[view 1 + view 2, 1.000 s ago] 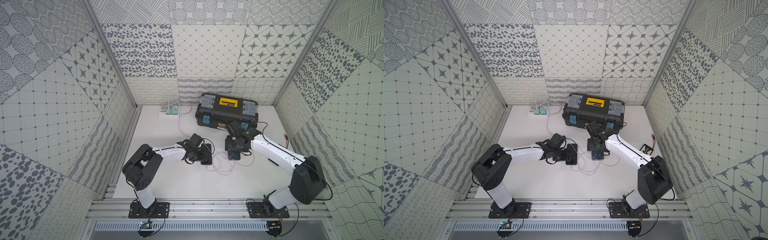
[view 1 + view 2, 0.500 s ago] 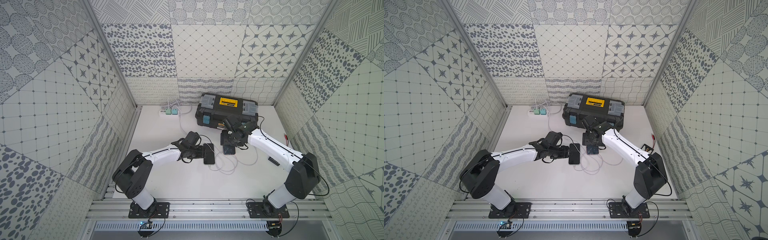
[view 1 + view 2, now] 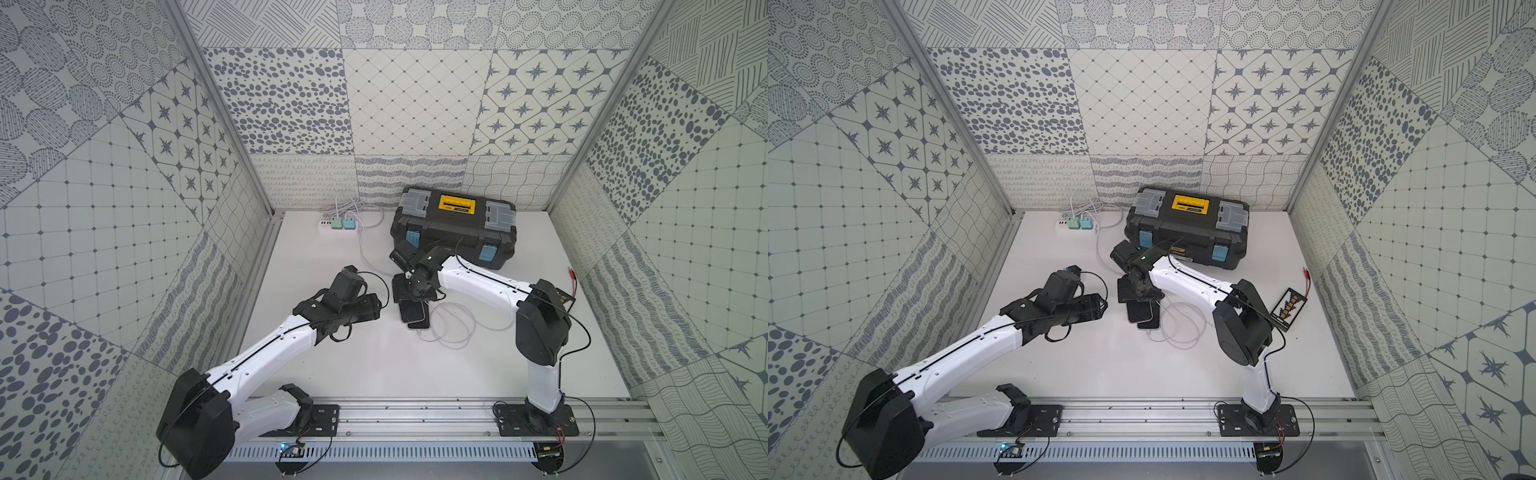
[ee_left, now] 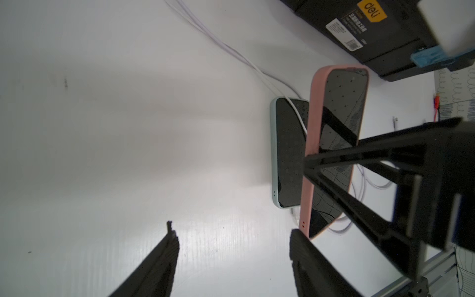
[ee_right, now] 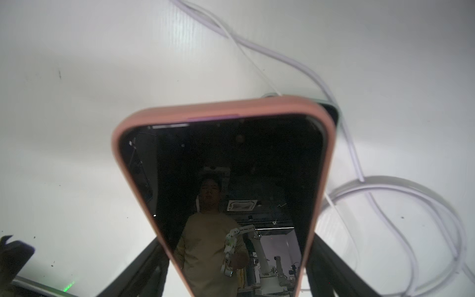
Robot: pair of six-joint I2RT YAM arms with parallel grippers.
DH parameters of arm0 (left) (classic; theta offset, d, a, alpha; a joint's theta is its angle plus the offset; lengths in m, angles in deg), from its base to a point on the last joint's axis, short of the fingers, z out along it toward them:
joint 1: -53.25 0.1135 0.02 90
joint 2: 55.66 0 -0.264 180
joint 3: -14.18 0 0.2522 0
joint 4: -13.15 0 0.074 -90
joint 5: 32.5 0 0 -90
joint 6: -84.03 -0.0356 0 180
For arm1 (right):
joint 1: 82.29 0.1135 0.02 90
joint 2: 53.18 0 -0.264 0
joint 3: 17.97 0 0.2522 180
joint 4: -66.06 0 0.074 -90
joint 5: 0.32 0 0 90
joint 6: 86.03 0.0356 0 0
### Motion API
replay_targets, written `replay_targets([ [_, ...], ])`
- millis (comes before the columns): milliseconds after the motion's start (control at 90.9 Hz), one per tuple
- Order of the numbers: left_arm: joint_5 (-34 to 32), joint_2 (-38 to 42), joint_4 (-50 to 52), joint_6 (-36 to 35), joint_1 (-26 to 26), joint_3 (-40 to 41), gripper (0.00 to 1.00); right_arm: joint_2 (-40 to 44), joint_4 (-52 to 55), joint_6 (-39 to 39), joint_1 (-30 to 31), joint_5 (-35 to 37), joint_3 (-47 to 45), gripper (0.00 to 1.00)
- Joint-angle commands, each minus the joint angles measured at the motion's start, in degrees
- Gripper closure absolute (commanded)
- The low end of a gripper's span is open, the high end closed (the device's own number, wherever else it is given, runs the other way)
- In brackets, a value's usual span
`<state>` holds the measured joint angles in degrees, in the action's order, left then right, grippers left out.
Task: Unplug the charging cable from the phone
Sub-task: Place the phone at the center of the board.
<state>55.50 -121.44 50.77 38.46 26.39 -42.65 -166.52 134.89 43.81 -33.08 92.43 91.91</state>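
Observation:
My right gripper is shut on the phone, a dark screen in a pink case, with a finger on each long side. It holds the phone tilted above the table, over a second phone in a pale green case that lies flat. In both top views the right gripper covers part of the stacked phones. The white charging cable runs across the green phone and lies in loops beyond. No plug shows in the pink phone's end near my left gripper. That gripper stands open and empty, left of the phones.
A black toolbox with a yellow handle stands at the back, close behind the right arm. A white power strip with two teal chargers sits at the back left. A small black board lies by the right wall.
My left gripper has drawn back to the left, away from the phones, and opened wider. The right gripper has carried the pink phone leftward.

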Motion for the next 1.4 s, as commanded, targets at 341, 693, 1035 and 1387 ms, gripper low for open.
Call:
replay_targets([
  [341, -6.52, 12.96, 13.03, 0.68, 2.68, 3.89, 0.28, -9.82, -1.12, 6.91, 4.09, -6.16, 10.44, 0.45],
  [693, -6.36, 16.12, 14.72, 1.54, 2.68, 4.98, 0.28, -14.49, -0.60, 10.25, 4.81, -7.98, 12.32, 0.45],
  [1035, -6.57, 16.53, 14.13, 1.58, 2.68, 5.63, 0.28, -16.37, 2.08, 11.67, 5.46, -7.58, 13.26, 0.43],
  [1387, -6.46, 16.09, 13.49, 1.37, 2.77, 5.67, 0.28, -18.33, 3.46, 12.09, 5.40, -8.31, 14.66, 0.34],
])
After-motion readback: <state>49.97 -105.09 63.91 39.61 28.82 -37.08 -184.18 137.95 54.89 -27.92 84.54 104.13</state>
